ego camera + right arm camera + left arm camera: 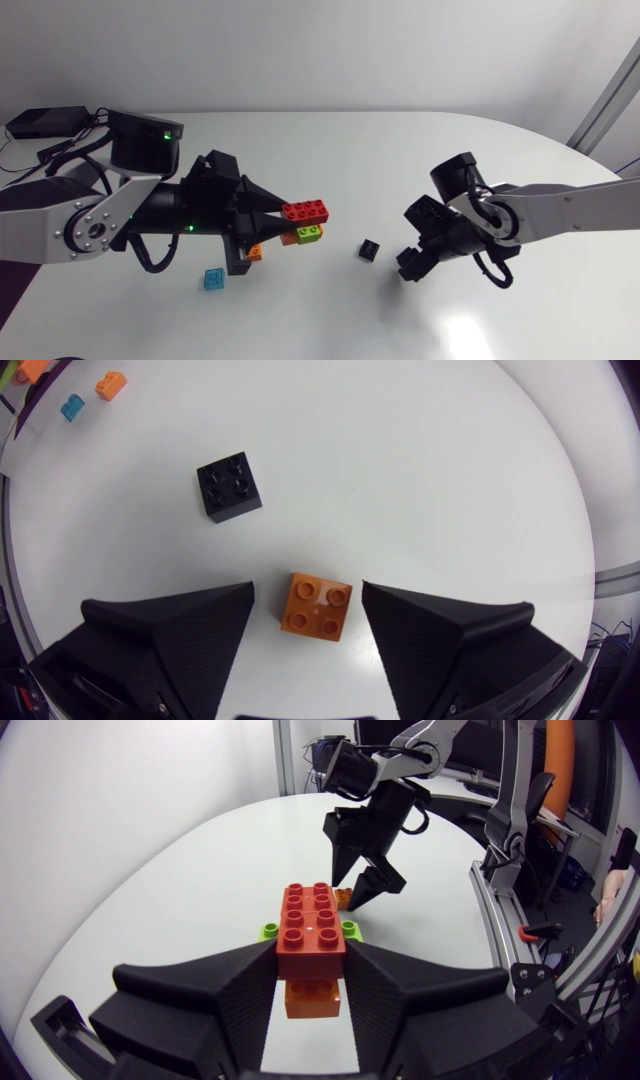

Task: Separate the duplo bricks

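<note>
Left pincer [312, 956] clamped on red brick [309, 923], right pincer [307, 592] — fingers apart

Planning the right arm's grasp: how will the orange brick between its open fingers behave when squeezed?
The orange brick looks like rigid plastic, so probably no give. It lies skewed to the right gripper, so it may twist. Squat, it should slide, not roll.

Glossy white table [330, 140] with a rounded edge, soft light glare on its surface
</note>
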You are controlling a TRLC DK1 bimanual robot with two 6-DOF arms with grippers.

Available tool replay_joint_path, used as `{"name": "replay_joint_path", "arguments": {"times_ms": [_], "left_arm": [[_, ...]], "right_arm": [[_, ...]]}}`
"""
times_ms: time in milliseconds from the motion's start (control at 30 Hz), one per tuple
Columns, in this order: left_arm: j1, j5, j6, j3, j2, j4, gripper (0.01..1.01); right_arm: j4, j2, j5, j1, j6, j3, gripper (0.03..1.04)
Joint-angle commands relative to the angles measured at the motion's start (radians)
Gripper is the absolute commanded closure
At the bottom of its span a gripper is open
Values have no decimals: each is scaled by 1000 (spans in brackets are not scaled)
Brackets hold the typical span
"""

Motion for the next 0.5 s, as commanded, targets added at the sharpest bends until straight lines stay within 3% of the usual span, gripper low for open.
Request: {"name": "replay_joint_path", "arguments": {"times_ms": [0, 267, 467], "left_arm": [[-9, 29, 66, 57, 28, -42, 754], [26, 156, 311, 217, 159, -372, 754], [-2, 159, 394, 267, 216, -450, 754]], "right_arm": [[-1, -82, -32, -41, -65, -26, 169], [-215, -230, -359, -127, -303, 84, 166], [-386, -236, -537, -98, -421, 193, 123]]}}
